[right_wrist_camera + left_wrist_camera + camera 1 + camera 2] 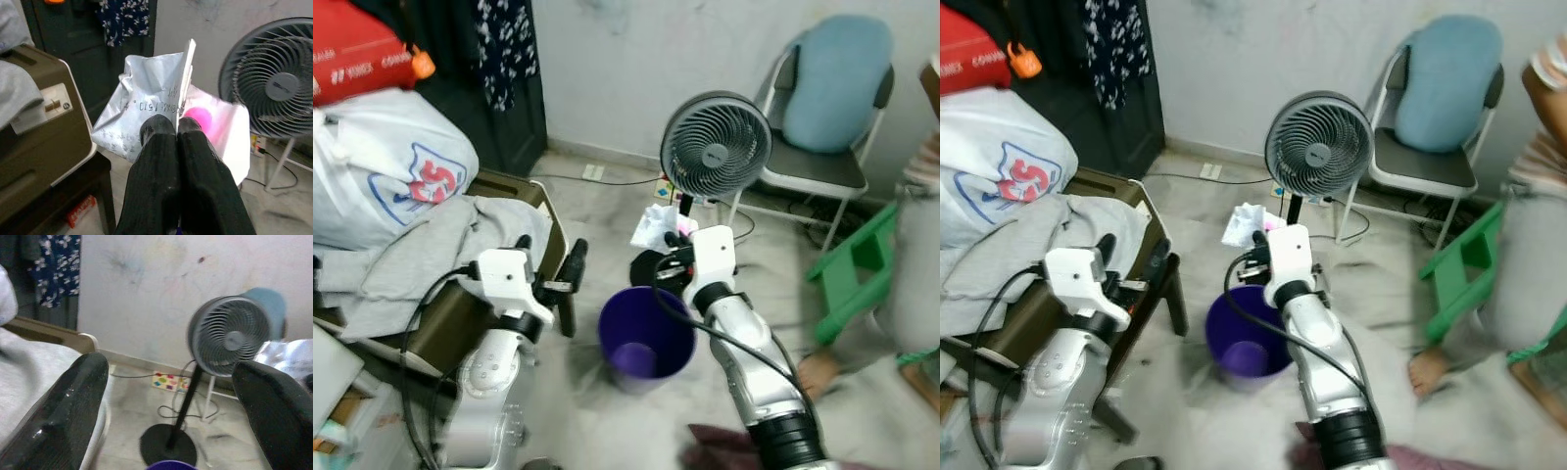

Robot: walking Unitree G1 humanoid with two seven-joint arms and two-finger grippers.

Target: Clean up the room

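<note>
While carrying the litter to its bin, start from the left eye view: note the right gripper (677,238) raised near the pole of the fan (715,147), with a crumpled silver wrapper (653,229) jutting from its tip, and the purple bin (607,315) standing upright on the floor just below and nearer the robot. Bring the wrapper back over the open mouth before letting go, not merely near the rim (light foil drifts). Turn to the right eye view for the same layout: see a person standing at the right by a green stool (1459,264), well apart from the bin, so swing the arm inward and avoid sweeping toward them or the fan cable. Check the left wrist view next: find the left gripper (168,406) hovering with its fingers (73,411) spread wide and empty, aimed past the bin's edge at the fan; leave it where it is, clear of the drop path. Finish with the right wrist view: read the two black fingers pressed together on a fold of the wrapper, a pink patch showing beside them, contents unclear. Lower close to the mouth, then part the fingers fully, and expect the foil to cling; probably worth a small shake.
</note>
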